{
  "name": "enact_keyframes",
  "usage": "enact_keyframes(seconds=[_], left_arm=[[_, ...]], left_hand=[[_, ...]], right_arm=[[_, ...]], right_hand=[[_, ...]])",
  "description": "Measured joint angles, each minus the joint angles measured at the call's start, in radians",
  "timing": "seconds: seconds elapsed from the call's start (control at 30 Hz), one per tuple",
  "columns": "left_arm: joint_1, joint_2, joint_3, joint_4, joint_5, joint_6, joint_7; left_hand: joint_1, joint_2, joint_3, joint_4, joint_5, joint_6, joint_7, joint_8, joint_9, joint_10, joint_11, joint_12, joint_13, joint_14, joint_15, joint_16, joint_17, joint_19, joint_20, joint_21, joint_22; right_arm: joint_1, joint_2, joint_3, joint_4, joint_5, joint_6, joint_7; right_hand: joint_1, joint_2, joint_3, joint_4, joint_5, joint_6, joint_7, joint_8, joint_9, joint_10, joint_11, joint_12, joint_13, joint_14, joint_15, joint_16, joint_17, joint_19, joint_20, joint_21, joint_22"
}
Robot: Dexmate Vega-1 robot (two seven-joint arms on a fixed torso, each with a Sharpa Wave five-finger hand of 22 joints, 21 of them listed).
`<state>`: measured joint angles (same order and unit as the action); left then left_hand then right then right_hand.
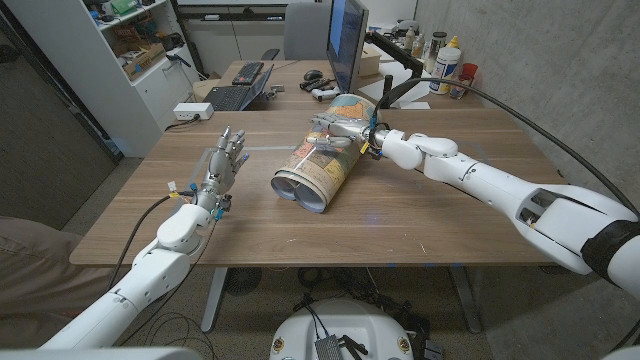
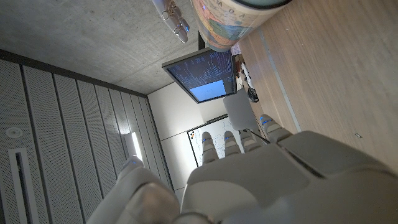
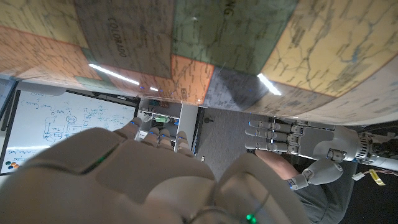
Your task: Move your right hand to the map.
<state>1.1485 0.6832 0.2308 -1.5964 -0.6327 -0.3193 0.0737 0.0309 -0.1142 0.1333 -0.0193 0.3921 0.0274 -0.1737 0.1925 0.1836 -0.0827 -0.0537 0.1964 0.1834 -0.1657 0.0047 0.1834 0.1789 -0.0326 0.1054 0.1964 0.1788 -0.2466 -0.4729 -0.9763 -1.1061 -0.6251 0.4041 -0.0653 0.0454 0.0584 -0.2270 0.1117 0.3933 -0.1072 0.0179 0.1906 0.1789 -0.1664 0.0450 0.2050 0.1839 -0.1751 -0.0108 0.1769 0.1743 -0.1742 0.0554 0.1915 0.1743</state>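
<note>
While "COLORADO" reads on the map (image 3: 205,50) | right robot hand (image 1: 338,136) seemingly rests atop, fingers spread, gripping nothing

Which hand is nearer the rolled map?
Right. The right hand is over the top of the rolled map, apparently on it. The left hand stands apart, to the map's left.

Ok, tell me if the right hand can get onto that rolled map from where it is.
Probably yes. In the head view the right hand is already over the rolled map at its far end, with nothing between them. Whether its fingers actually touch the paper I cannot tell. The left hand stands well clear.
</note>
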Motion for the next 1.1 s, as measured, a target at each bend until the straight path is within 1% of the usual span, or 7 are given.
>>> enact_keyframes(seconds=[0.07,0.63,0.73,0.9,1.1], left_arm=[[0.002,0.0,-0.001,-0.001,0.0,-0.001,0.001],[0.014,-0.002,-0.005,-0.006,-0.005,-0.004,0.006],[0.017,-0.003,-0.006,-0.006,-0.006,-0.004,0.007],[0.021,-0.004,-0.007,-0.008,-0.007,-0.004,0.008],[0.025,-0.006,-0.007,-0.009,-0.01,-0.004,0.01]], left_hand=[[0.0,0.0,0.0,0.0,0.0,0.005,-0.005,0.0,0.0,0.0,0.0,0.0,0.0,0.0,0.0,0.0,0.0,0.0,0.0,0.0,0.0],[0.0,0.0,0.0,0.0,0.004,0.005,-0.005,0.0,0.0,0.0,0.0,0.0,0.0,0.0,0.0,0.0,0.0,0.0,0.0,0.0,0.0],[0.0,0.0,0.0,0.0,0.004,0.005,-0.005,0.0,0.0,0.0,0.0,0.0,0.0,0.0,0.0,0.0,0.0,0.0,0.0,0.0,0.0],[0.0,0.0,-0.004,0.004,0.004,0.005,-0.005,0.0,0.0,0.0,0.0,0.0,0.0,0.0,0.0,0.0,0.0,0.0,0.0,0.0,0.0],[0.0,0.0,-0.008,0.0,0.004,0.005,-0.005,0.0,0.0,0.0,0.0,0.0,0.0,0.0,0.0,0.0,0.0,0.0,0.0,0.0,0.0]], right_arm=[[0.003,0.003,-0.005,0.006,0.001,0.002,0.0],[0.021,0.027,-0.031,0.047,0.003,0.013,-0.001],[0.023,0.03,-0.035,0.053,0.004,0.015,-0.001],[0.027,0.034,-0.041,0.06,0.004,0.016,-0.001],[0.028,0.036,-0.045,0.065,0.005,0.016,0.0]], right_hand=[[0.0,0.0,0.0,0.0,0.0,0.0,0.0,0.0,0.0,0.0,0.0,0.0,0.0,0.0,0.0,0.0,0.0,0.0,0.0,0.0,0.0],[0.0,0.0,0.0,0.0,0.0,-0.004,-0.004,0.0,0.0,0.0,0.0,0.0,0.0,0.0,0.0,0.0,0.0,0.0,0.0,0.0,0.0],[0.0,0.0,0.0,0.0,0.0,-0.004,-0.004,0.0,0.0,0.0,0.0,0.0,0.0,0.0,0.0,0.0,0.0,0.004,0.004,0.0,0.0],[0.0,0.0,0.0,0.0,0.0,-0.007,-0.007,0.0,0.0,0.0,0.0,0.0,0.0,0.0,0.0,0.0,0.0,0.004,0.004,0.0,0.0],[0.0,0.0,0.0,0.0,0.0,-0.007,-0.007,0.0,0.0,0.0,0.0,0.0,0.0,0.0,0.0,0.0,0.0,0.004,0.004,0.0,0.0]])
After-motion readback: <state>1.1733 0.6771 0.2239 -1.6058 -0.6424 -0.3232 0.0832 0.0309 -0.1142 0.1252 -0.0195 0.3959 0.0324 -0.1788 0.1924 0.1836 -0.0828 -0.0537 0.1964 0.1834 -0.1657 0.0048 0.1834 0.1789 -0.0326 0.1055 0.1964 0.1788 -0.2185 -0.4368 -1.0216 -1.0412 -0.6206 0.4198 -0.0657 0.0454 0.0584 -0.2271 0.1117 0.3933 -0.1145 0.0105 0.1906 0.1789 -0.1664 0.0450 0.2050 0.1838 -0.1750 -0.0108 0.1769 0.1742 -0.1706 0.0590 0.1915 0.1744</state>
